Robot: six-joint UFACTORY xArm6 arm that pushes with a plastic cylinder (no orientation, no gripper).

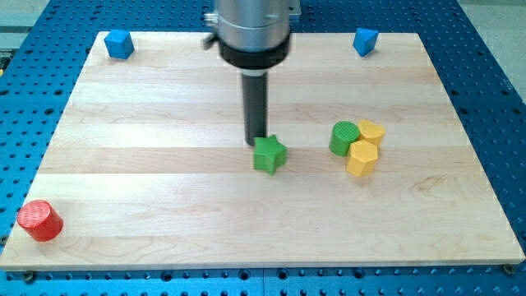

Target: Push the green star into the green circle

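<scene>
The green star [269,154] lies near the middle of the wooden board [164,205]. My tip [256,144] is at the star's upper left edge, touching or nearly touching it. The green circle [343,138], a short cylinder, stands to the star's right, about 90 pixels away. Two yellow blocks touch the circle on its right: one [371,131] level with it and a yellow hexagon [362,158] just below it.
A blue block [120,43] sits at the board's top left corner and another blue block [366,40] at the top right. A red cylinder [39,220] stands at the bottom left corner. The blue perforated table [33,99] surrounds the board.
</scene>
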